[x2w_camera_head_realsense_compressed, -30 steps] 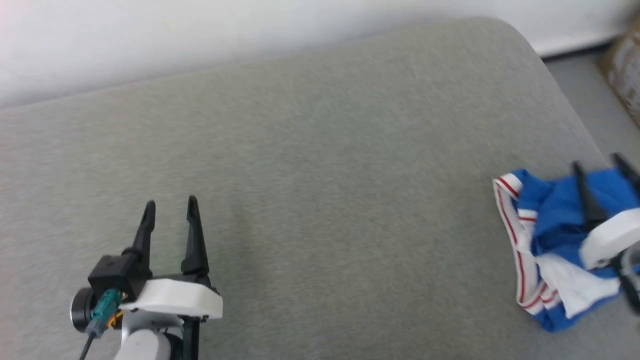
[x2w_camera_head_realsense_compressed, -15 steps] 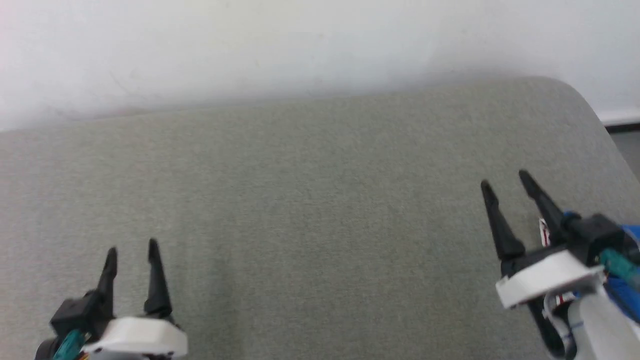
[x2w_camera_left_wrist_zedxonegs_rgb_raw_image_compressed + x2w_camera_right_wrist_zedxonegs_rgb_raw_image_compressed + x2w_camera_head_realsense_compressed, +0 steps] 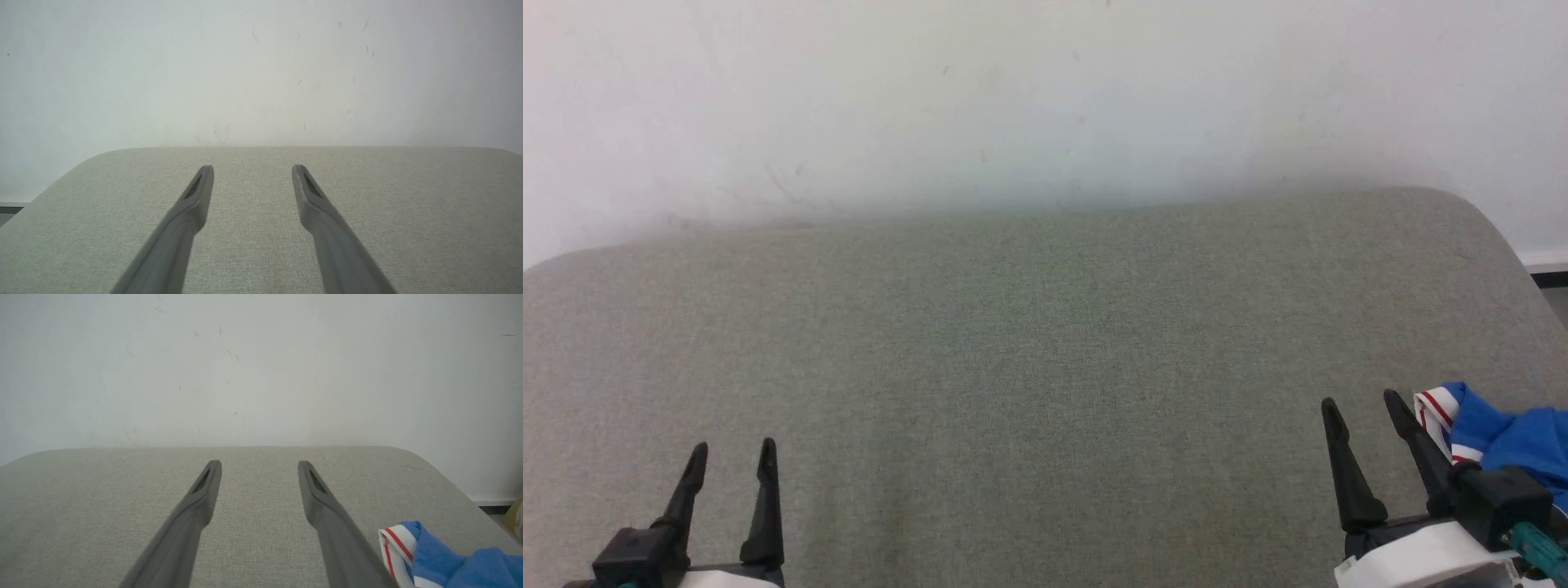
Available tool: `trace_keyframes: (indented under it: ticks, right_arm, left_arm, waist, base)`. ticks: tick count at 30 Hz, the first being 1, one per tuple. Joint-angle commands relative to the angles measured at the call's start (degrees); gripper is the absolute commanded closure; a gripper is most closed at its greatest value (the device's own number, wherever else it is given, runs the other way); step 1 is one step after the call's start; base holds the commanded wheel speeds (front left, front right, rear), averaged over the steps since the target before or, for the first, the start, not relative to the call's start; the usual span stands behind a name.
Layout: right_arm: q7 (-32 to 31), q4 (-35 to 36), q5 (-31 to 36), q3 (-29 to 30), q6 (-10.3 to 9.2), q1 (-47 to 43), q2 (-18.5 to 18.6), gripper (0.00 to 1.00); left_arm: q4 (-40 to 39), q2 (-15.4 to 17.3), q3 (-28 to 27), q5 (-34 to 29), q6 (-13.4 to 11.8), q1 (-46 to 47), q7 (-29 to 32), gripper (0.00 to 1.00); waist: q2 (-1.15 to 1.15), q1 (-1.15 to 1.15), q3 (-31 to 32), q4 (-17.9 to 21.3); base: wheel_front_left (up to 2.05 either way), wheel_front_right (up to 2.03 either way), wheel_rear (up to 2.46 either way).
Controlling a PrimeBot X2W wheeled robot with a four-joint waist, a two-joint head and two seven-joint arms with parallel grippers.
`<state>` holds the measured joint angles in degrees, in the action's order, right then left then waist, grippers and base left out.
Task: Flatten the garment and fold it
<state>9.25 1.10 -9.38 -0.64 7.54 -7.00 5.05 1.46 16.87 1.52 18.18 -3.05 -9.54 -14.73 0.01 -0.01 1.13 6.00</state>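
Broadly, a pale, lightly scuffed white wall [image 3: 1045,98] takes up the far half of the head view. Below it lies a grey-green, fabric-covered tabletop [image 3: 1045,367] with rounded far corners, butted up to that wall.

Both arms reach in from the near edge, well apart from each other and roughly parallel. The left claw [image 3: 733,446] sits at the lower left of the head view, its two long dark tapered fingers pointing away from the robot toward the wall and leaning a little to the right. It is released, with bare fabric showing between the spread fingers in its wrist view and nothing held.

The right claw [image 3: 1361,399] sits at the lower right, reaching a bit farther up the head view than the left. Its fingers lean slightly to the left, above a white wrist housing [image 3: 1421,559] and a black block with a teal connector [image 3: 1499,498]. It too is released and grasps nothing. In the wrist views each claw looks low along the fabric toward the wall.

A crumpled blue jersey garment with white-and-red striped trim [image 3: 1511,437] lies bunched on the tabletop's right side, just beside the right claw's outer finger. Cloth and finger do not touch. Its striped band faces the claw and the wall, while the blue folds trail off the picture's right edge. Heaped and cropped as it is, its long axis cannot be made out.
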Motion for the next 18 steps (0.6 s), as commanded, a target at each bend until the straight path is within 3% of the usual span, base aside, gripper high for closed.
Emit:
trace_keyframes:
  ticks: [1, 8, 15, 16, 18]
  right_arm:
    - [0.06, 0.54, 0.43, 0.23, -0.05, -0.56, -0.41, 0.00]
    - [-0.21, 1.89, 2.43, 1.00, -0.05, -1.80, -1.53, 0.00]
    - [0.03, 1.93, 3.21, 0.77, -0.05, -2.11, -1.92, 0.00]
    - [-0.12, 1.61, 2.89, 0.74, -0.01, -1.53, -1.72, 1.00]
    - [-0.12, 1.57, 2.86, 0.68, 0.00, -1.50, -1.68, 1.00]
  left_arm:
    - [-0.22, 0.38, -0.57, -0.32, 0.54, -0.72, -0.27, 0.00]
    - [0.59, -0.75, -4.78, -1.25, 4.44, -1.73, -0.27, 0.00]
    - [1.33, -4.02, -6.49, -3.83, 6.01, -3.98, -0.27, 0.00]
    - [1.29, -4.23, -6.33, -3.78, 6.02, -3.56, 0.00, 1.00]
    - [1.29, -4.20, -6.23, -3.78, 6.01, -3.54, 0.08, 1.00]
  waist:
    - [-0.01, 0.01, 0.27, -0.25]
    - [-0.01, 0.01, 0.71, -0.30]
    - [-0.01, 0.01, 0.80, -0.20]
    - [-0.01, 0.01, 0.80, -0.20]
    - [-0.01, 0.01, 0.81, -0.20]
  base:
    - [0.00, 0.00, 0.00]
    - [0.00, 0.00, 0.00]
    - [0.00, 0.00, 0.00]
    - [0.00, 0.00, 0.00]
    - [0.00, 0.00, 0.00]
